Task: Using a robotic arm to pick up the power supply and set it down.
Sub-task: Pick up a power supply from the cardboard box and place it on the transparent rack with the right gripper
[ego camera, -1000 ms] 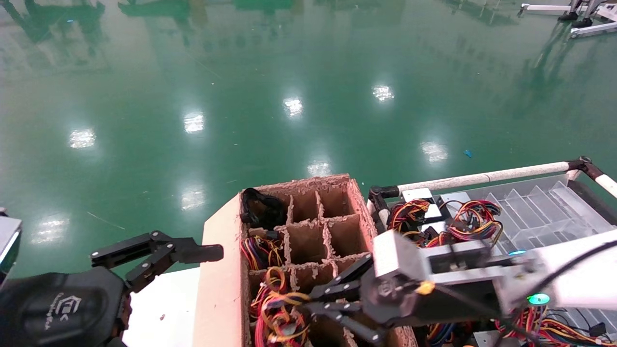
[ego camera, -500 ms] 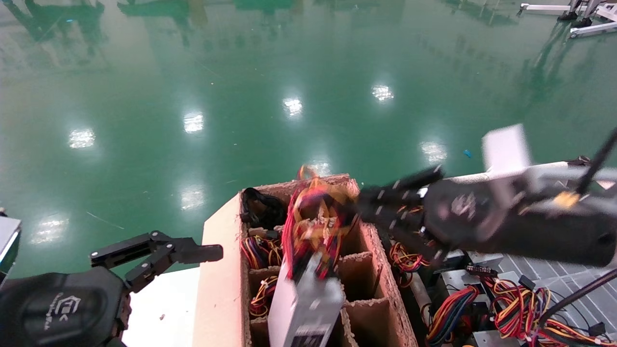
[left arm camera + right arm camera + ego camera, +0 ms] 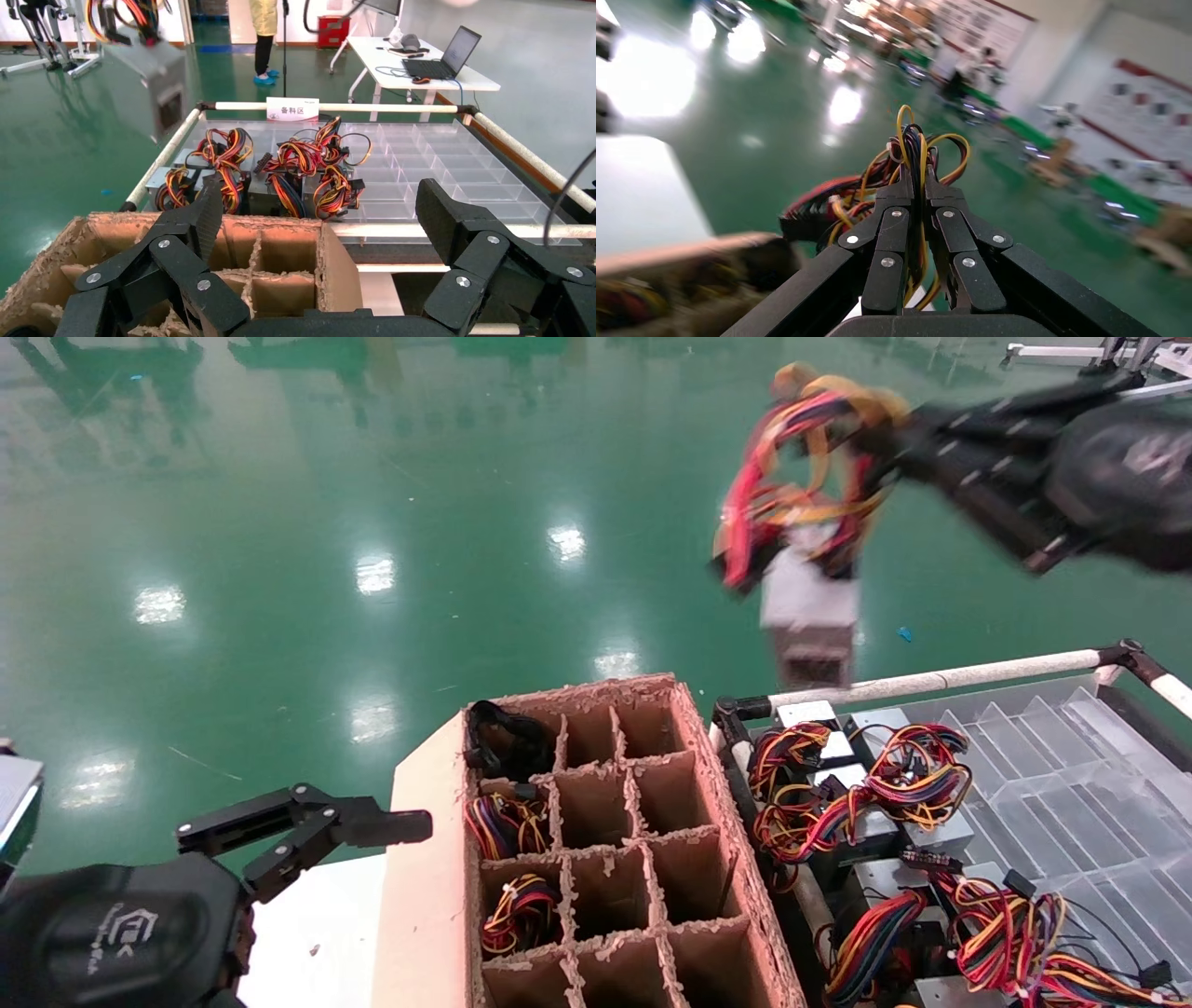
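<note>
My right gripper (image 3: 889, 430) is high above the far end of the tray, shut on the red, yellow and black wire bundle (image 3: 801, 458) of a power supply. Its grey metal box (image 3: 808, 607) dangles in the air below the wires. In the right wrist view the wires (image 3: 916, 144) run pinched between my gripper's (image 3: 916, 179) closed fingers. The left wrist view shows the hanging power supply (image 3: 151, 67) far off. My left gripper (image 3: 363, 812) is parked low, left of the cardboard box, open and empty (image 3: 320, 217).
A cardboard box with divider cells (image 3: 428, 859) stands in front of me; three cells hold wire bundles (image 3: 507, 822). To its right is a clear compartment tray (image 3: 1071, 756) behind a white rail (image 3: 931, 680), with several more wired units (image 3: 866, 803). Green floor lies beyond.
My right gripper has pulled the power supply by its wires out of a near cell of the cardboard box and swung it up and to the right. The left arm has not moved.
</note>
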Controlling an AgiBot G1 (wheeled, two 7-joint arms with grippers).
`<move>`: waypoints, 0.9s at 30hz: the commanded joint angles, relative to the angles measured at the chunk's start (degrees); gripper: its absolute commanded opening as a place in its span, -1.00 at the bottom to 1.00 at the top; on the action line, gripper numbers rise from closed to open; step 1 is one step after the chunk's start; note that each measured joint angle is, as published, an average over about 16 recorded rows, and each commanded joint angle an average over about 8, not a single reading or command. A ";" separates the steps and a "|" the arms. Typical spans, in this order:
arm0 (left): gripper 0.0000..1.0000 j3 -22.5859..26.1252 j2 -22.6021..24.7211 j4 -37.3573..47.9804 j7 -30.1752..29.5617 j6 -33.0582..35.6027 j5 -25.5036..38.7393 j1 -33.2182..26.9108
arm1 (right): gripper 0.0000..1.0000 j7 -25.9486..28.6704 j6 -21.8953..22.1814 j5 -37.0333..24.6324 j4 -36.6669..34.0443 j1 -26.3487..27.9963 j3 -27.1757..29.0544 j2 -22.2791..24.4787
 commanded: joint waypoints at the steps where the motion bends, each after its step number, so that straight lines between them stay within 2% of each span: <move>1: 0.95 0.01 0.00 0.00 0.00 0.00 -0.01 0.00 | -1.00 -2.14 0.38 -1.49 -2.50 2.72 0.03 0.73; 8: 0.94 0.03 -0.01 0.00 0.02 -0.01 -0.02 -0.01 | -1.00 -11.33 -0.27 -6.19 -11.26 8.39 -1.22 2.22; 18: 0.93 0.07 -0.03 0.00 0.04 -0.03 -0.05 -0.02 | -1.00 -22.85 -1.07 -9.52 -20.43 11.15 -2.47 4.09; 27: 0.90 0.10 -0.04 0.00 0.05 -0.04 -0.07 -0.02 | -1.00 -29.74 2.84 -11.96 -25.42 14.30 -3.40 5.22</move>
